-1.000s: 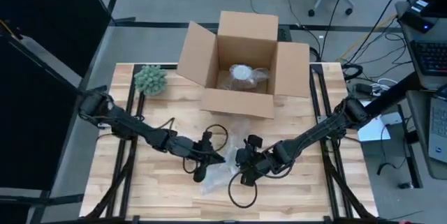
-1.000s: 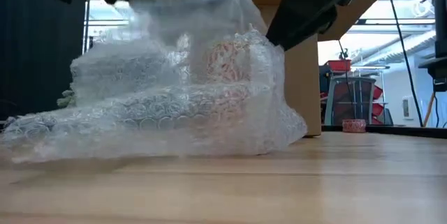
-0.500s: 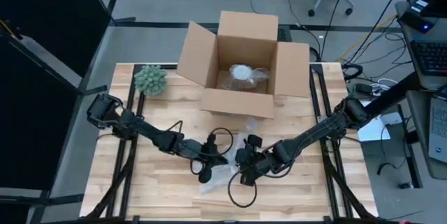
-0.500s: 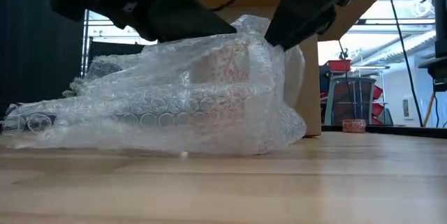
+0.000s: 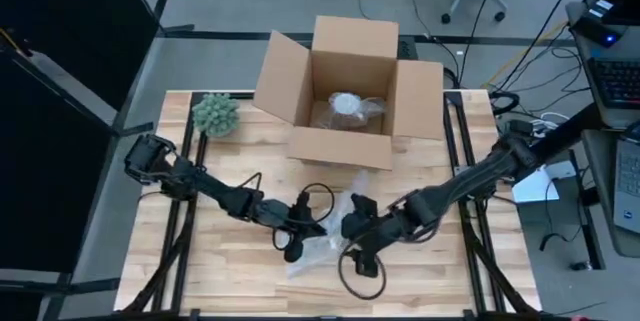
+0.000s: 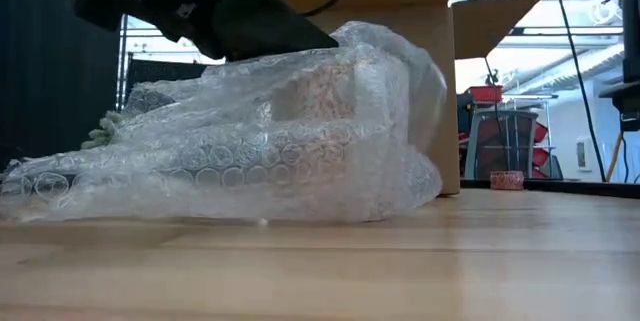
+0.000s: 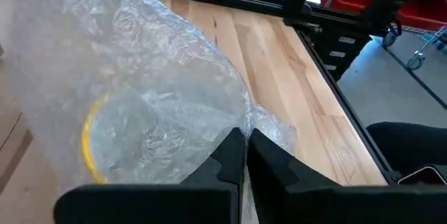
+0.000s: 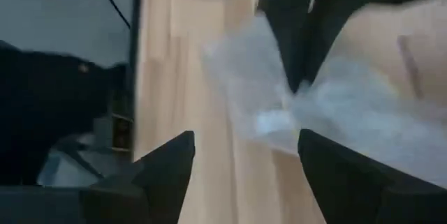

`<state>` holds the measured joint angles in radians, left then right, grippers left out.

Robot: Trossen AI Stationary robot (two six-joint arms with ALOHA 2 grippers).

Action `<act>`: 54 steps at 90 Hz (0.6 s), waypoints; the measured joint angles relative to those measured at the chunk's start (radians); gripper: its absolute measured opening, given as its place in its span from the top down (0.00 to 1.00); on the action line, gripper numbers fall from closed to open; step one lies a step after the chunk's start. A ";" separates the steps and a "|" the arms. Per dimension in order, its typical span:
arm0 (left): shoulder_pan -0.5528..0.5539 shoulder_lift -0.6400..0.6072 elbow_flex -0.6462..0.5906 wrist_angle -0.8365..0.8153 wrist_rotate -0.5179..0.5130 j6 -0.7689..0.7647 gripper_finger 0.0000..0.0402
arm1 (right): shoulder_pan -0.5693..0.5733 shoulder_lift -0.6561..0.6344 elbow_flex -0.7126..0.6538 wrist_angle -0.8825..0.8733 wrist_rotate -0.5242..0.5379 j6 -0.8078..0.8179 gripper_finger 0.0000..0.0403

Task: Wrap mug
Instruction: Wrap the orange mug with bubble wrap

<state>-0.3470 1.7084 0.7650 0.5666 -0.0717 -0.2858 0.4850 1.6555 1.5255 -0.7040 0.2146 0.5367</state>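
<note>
A sheet of clear bubble wrap (image 6: 250,141) lies bunched over the mug (image 6: 325,86), which shows through it as a red-and-white patterned shape. In the left wrist view the mug's yellow rim (image 7: 89,144) shows through the wrap. The bundle rests on the wooden table (image 5: 220,261) near its middle. My left gripper (image 5: 303,229) is shut on the wrap at the bundle's left side. My right gripper (image 5: 354,235) stands just right of the bundle, open (image 8: 246,140), with the wrap ahead of its fingers and nothing between them. My left gripper pinches a gathered part of the bubble wrap (image 7: 246,116) between its two shut fingers. It comes in from the table's left, slanting down. The wrap is draped over the mug, and its lower edge (image 6: 150,206) lies on the table.
An open cardboard box (image 5: 345,91) with a wrapped item inside stands at the table's far middle. A small green plant (image 5: 215,113) sits at the far left. Bare table lies along the near edge. Cables loop beside both grippers.
My left gripper has gone toward the table's right edge and down, drawing the wrap's left part lower over the mug. My right gripper has let go of the wrap's top right part and drawn away, leaving the low view. The bundle stays on the table.
</note>
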 joint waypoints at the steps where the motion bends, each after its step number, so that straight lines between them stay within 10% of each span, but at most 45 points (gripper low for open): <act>1: 0.000 0.000 0.000 0.000 0.001 0.004 1.00 | 0.000 -0.003 0.005 0.003 0.016 -0.006 0.40; 16: 0.000 0.000 0.000 -0.004 0.006 0.011 1.00 | -0.043 0.005 0.018 0.073 0.278 -0.075 0.41; 54: 0.000 0.000 0.000 -0.007 0.016 0.007 1.00 | -0.158 0.214 0.015 -0.169 0.108 0.060 0.41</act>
<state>-0.3470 1.7084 0.7647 0.5598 -0.0555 -0.2790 0.3270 1.8699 1.5405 -0.8730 0.3224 0.5967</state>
